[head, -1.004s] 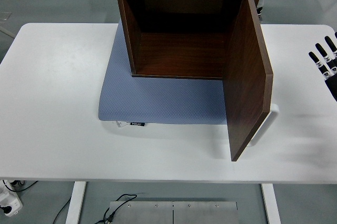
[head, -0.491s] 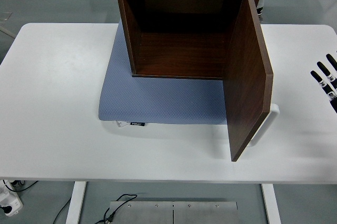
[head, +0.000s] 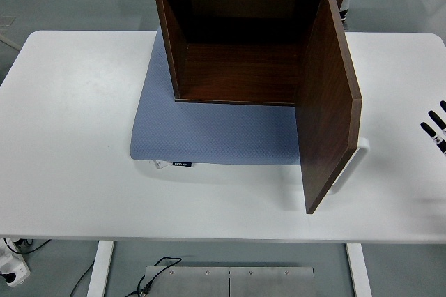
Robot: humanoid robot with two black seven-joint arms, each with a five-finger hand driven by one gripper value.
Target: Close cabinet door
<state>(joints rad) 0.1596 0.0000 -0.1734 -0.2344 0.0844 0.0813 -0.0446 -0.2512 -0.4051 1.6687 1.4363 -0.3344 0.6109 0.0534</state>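
The cabinet [head: 247, 32] sits at the far middle of the table, a dark wood box with its front wide open and nothing inside. Its door [head: 327, 102] hangs from the right side and swings out toward the near edge, roughly square to the opening, with a white handle [head: 352, 164] on its outer face, low by the free corner. The door is not closed at all.

The main risk, as I judge it, is that a push on the door's outer face shoves the whole box sideways instead of turning the hinge; the cabinet stands loose on a blue-grey mat [head: 216, 133], and the mat could creep over the white table [head: 70, 136]. A push near the hinge would give little swing and more sliding. A fast swing could slam and bounce back open. Fingers caught behind the handle could also drag the door outward again.

The right hand [head: 436, 128] shows only at the right edge, well apart from the door: a few black fingertips, straight and a little apart, holding nothing. The left arm is not visible.

By count: one cabinet, one door, one handle, one mat, one table, one hand in sight. Under the table there is a metal plate [head: 230, 279] and a cable [head: 150, 282].
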